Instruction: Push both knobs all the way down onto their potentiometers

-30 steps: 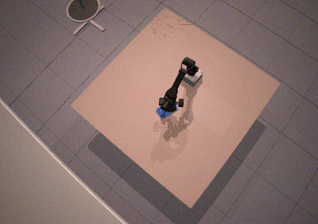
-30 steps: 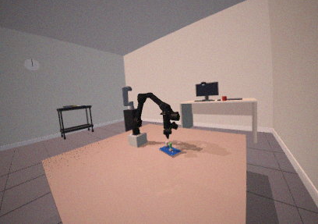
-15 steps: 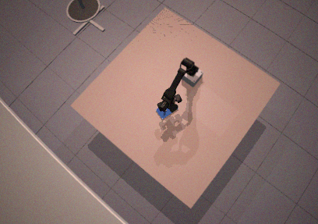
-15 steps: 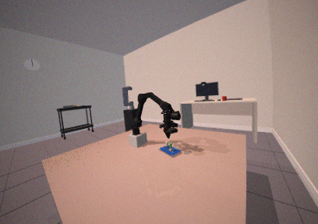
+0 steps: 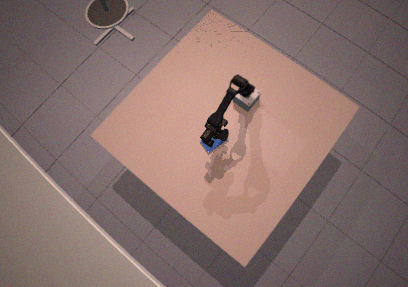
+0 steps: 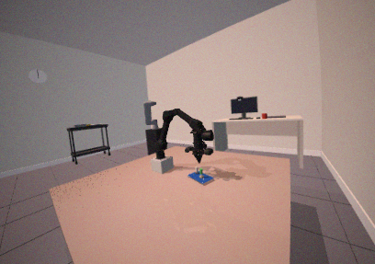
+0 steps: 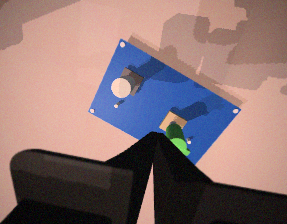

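Observation:
The blue circuit board (image 5: 218, 144) (image 6: 207, 179) (image 7: 106, 102) lies under the arm. A white knob (image 7: 121, 87) (image 6: 197, 169) stands over the dark potentiometer (image 7: 136, 78) on the board's left half in the wrist view. A green knob (image 7: 179, 145) (image 6: 201, 171) stands over the tan potentiometer (image 7: 171, 120), at the right. I cannot tell from these frames how far down either knob sits. My gripper (image 6: 198, 162) (image 7: 156, 138) is shut and empty, pointing down above the board. In the wrist view its tips are just left of the green knob and hide part of the board's near edge.
The arm's pale base block (image 5: 247, 100) (image 6: 162, 165) stands on the tan table (image 5: 165, 101) (image 6: 138, 212). Two small pin-like parts stand on the board, one near each knob (image 7: 180, 147). A desk with a monitor (image 6: 244, 105) and a black cart (image 6: 88, 128) stand beyond the table.

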Robot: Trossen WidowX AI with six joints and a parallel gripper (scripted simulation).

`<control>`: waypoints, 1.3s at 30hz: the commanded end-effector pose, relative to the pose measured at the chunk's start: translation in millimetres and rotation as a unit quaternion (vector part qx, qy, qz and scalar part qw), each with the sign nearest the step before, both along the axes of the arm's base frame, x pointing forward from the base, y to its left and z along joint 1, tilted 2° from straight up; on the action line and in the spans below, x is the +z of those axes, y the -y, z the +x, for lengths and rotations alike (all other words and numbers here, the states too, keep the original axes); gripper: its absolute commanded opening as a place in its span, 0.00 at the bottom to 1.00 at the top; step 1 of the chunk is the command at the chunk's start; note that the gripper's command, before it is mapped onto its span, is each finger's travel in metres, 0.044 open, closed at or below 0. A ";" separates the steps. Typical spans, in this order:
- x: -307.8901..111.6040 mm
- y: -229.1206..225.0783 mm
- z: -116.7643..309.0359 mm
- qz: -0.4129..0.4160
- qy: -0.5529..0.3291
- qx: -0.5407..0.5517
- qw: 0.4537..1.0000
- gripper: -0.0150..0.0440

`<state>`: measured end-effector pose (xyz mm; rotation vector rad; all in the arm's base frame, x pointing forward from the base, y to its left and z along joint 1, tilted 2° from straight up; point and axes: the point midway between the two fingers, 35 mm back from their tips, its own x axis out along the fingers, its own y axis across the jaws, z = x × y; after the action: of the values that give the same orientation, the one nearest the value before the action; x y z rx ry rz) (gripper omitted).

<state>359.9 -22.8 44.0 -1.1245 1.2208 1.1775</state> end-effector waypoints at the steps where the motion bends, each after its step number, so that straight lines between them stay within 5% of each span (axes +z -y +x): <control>1: 4.3 4.3 5.2 -0.003 0.007 0.068 0.998 0.25; 24: 15.5 21.7 18.0 -0.007 0.019 0.448 0.894 0.25; 39: -4.3 21.8 18.4 -0.007 0.019 0.458 0.889 0.25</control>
<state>379.5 -44.2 42.5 -1.8072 0.6321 1.8088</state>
